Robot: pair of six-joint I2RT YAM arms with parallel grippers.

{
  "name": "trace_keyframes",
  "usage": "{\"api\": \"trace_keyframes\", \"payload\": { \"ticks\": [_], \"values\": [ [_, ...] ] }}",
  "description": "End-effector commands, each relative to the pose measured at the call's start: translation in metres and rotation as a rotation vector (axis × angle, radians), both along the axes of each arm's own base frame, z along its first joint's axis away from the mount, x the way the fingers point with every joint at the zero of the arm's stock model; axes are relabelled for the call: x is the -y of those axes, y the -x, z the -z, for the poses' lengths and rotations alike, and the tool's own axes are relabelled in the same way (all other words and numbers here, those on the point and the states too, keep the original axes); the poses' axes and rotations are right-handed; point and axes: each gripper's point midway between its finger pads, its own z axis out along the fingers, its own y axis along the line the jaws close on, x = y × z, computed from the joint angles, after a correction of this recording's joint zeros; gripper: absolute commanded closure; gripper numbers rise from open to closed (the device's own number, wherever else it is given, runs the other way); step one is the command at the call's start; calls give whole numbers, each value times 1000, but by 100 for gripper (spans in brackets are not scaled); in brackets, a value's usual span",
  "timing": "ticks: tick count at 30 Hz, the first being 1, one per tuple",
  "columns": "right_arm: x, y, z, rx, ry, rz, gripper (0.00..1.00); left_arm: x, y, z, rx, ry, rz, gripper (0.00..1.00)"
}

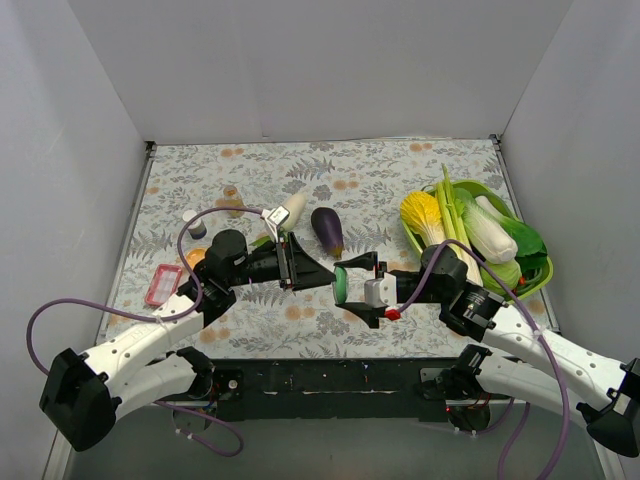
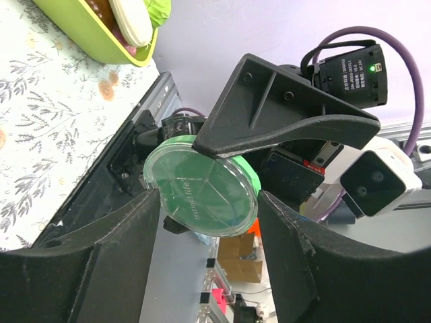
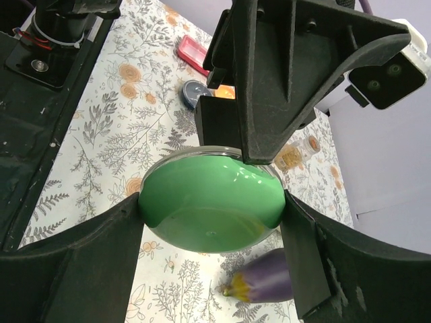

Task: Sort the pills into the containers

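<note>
My right gripper (image 1: 347,287) is shut on the green container (image 1: 340,285), holding it on edge above the table; its fingers press both sides of the dish (image 3: 212,202). My left gripper (image 1: 322,277) faces it, open, with its fingertips (image 2: 145,215) flanking the clear lid of the green container (image 2: 202,195). The orange container (image 1: 196,256) and the blue container (image 1: 195,228) sit on the table at the left, also in the right wrist view (image 3: 225,93) (image 3: 194,94). I see no loose pills.
A small bottle of yellowish contents (image 1: 232,198) stands at the far left. A pink box (image 1: 162,285) lies near the left edge. An eggplant (image 1: 327,230) and a white radish (image 1: 291,210) lie mid-table. A lime-green vegetable tray (image 1: 540,272) is at the right.
</note>
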Motion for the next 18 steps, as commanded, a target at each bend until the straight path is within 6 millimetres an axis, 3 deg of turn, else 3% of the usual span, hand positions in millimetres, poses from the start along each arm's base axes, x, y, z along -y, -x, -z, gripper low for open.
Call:
{"api": "trace_keyframes", "payload": {
  "ticks": [1,18],
  "values": [
    [-3,3,-45,103,-135,-23,77,-4,-7,26,-16,-121,-42,43],
    [-1,5,-42,97,-131,-23,78,-13,-14,48,-27,-264,-82,47]
  ]
}}
